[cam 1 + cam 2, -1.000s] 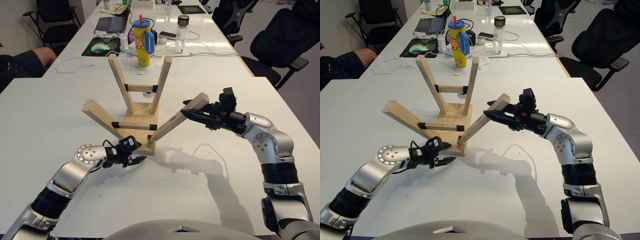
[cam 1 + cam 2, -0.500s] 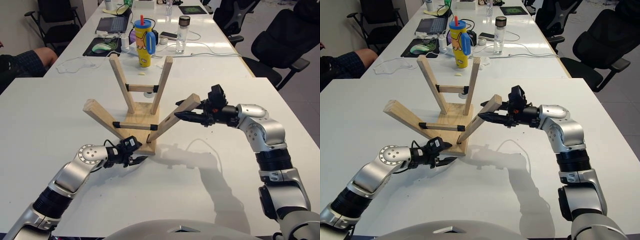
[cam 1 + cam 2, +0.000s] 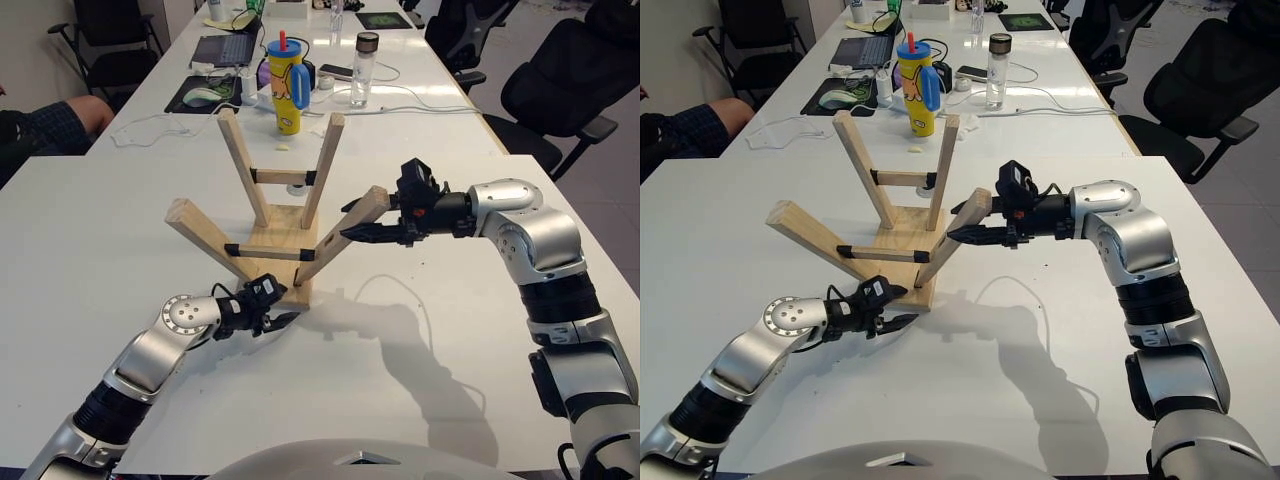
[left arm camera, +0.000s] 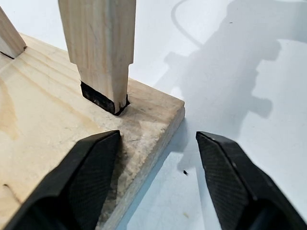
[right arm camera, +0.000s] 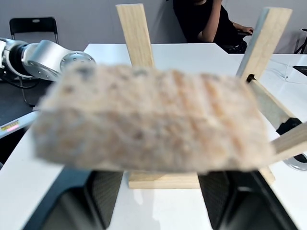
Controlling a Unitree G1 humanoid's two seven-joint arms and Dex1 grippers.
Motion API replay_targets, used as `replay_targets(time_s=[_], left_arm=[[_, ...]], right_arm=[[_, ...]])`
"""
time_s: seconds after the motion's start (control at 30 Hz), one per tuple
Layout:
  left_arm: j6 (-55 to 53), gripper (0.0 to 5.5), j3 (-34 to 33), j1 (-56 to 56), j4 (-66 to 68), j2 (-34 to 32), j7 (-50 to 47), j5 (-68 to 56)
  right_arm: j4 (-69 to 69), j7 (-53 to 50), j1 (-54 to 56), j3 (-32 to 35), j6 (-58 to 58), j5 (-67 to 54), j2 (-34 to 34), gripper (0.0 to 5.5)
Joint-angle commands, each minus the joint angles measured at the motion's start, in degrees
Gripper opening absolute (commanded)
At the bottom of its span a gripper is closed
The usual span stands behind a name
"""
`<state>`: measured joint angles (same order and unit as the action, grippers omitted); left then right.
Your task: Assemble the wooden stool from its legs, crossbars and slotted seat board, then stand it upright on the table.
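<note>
The stool (image 3: 278, 190) rests legs-up mid-desk (image 3: 460, 340) — left gripper (image 3: 282, 318) wide astride the seat board (image 3: 282, 236) corner, right gripper (image 3: 352, 226) wide at a leg (image 3: 335, 245) tip.

My left arm (image 3: 148, 357) lies low and bent toward the white table's (image 3: 90, 230) near edge, its black two-fingered left gripper (image 3: 279, 319) wide apart. My right arm (image 3: 530, 238) stretches across mid-table, elbow raised, right gripper (image 3: 352, 235) parted too.
</note>
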<state>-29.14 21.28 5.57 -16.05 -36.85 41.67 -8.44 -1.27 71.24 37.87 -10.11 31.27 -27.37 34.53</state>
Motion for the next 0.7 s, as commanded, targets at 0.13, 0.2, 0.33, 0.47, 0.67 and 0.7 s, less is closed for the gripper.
replay_targets(time_s=[0.13,0.2,0.33,0.47,0.67,0.7], left_arm=[[-3.93,2.94,2.88,-3.74,3.22,0.81,0.59,1.08],[-3.91,2.94,2.84,-3.95,3.23,0.98,0.42,1.09],[-3.83,2.94,2.81,-4.19,3.30,1.33,0.06,1.08],[-3.64,2.94,2.93,-3.89,3.94,1.87,-0.20,1.17],[-3.45,2.94,2.73,-4.40,4.28,2.66,-0.63,1.27],[-3.44,2.94,2.70,-4.50,4.28,2.78,-0.70,1.31]], right_arm=[[5.68,-3.31,-1.34,-4.11,3.52,2.85,0.06,2.05],[6.73,-3.83,-1.20,-4.82,4.20,3.29,0.33,2.05],[7.53,-4.27,-0.27,-6.27,6.49,3.83,0.14,2.05],[7.46,-3.89,-0.78,-7.87,6.67,4.69,0.19,2.05],[9.29,-5.25,-2.39,-11.55,7.41,5.18,-1.42,2.05],[9.37,-5.60,-2.35,-12.03,7.78,4.87,-2.18,2.05]])
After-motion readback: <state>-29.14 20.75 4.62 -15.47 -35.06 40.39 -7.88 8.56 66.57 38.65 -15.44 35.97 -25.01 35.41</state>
